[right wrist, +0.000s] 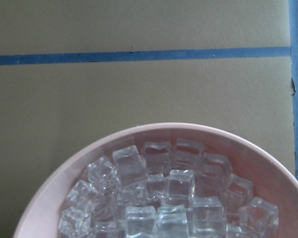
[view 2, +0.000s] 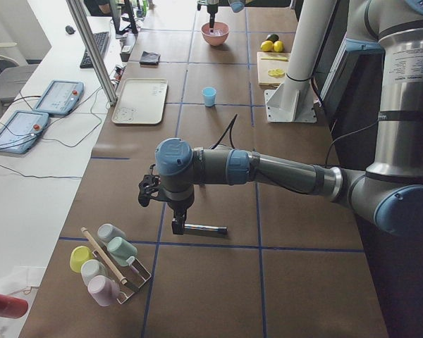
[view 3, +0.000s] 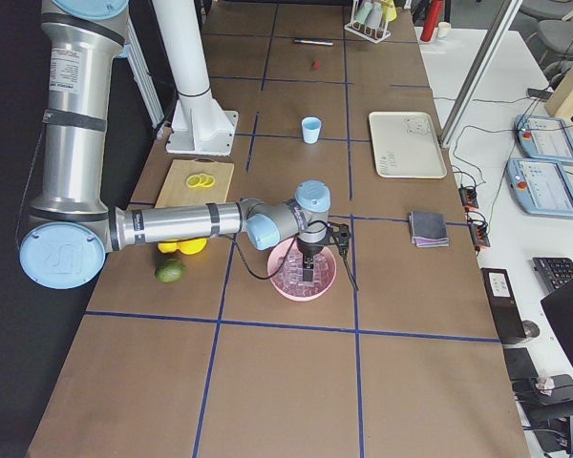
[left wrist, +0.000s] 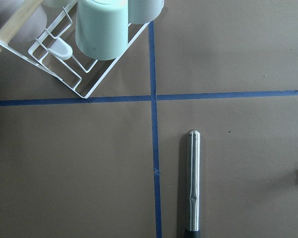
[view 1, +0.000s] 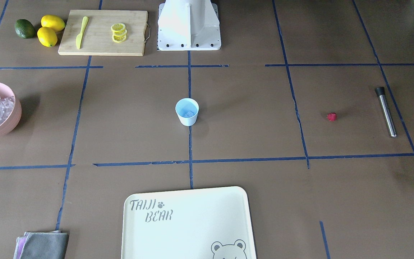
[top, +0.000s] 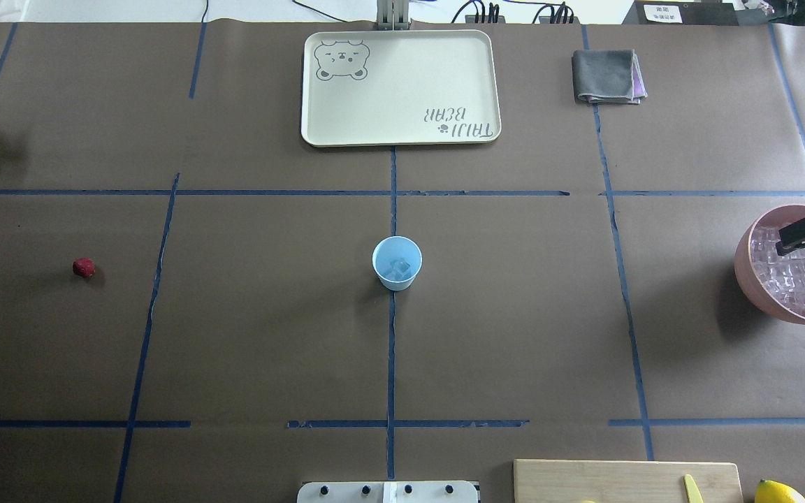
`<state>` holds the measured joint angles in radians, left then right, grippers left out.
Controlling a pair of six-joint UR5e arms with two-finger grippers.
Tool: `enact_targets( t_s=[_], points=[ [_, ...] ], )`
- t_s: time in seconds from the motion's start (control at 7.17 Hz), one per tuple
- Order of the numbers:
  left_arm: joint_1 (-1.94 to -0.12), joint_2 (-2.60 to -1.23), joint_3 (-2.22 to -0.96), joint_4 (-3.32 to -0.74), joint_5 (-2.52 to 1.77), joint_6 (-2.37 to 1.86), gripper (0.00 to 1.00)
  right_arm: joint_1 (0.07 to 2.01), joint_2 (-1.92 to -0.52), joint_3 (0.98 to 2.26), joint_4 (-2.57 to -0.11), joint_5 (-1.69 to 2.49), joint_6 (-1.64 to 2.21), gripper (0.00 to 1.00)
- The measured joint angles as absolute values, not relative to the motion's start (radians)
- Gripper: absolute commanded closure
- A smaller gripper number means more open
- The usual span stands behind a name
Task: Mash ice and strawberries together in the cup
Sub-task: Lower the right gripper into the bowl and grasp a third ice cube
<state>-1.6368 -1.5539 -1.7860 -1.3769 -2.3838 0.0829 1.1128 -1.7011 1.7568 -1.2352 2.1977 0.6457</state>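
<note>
**Ice in the cup, berry waiting on the counter**

The cup (view 1: 187, 112) is seen upright at the centre of the counter (view 1: 250, 201), with a few cubes of ice (top: 400, 267) already inside. The strawberry (view 1: 331, 116) is not yet in. It lies alone on the robot's left side, well apart from the cup, and the steel muddler (left wrist: 191, 178) lies beyond it.

The right gripper (top: 794, 237) is held low over the pink bowl (top: 748, 272), just above the heap of cubes (right wrist: 169, 198). It is spread open. The left gripper (view 2: 176, 225) is poised at one end of the muddler, and its state cannot be told from that side view.

More ice appears to be the step in hand. A single cube at the top of the heap is best chosen, squared between the fingers and pinched gently, since slick cubes are likely to squirt out. The lift should be made straight up and the release kept low inside the rim, so the light cup is not tipped. The berry should be added before any mashing is begun.
</note>
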Motion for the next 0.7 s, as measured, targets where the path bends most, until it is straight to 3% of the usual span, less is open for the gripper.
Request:
enact_targets(
  t_s=[0.7],
  points=[
    [-1.638,-1.553,-1.787,-1.377,-2.384,0.083,0.00,1.106,-1.664,1.738,-1.251,2.198,0.644,0.23]
  ],
)
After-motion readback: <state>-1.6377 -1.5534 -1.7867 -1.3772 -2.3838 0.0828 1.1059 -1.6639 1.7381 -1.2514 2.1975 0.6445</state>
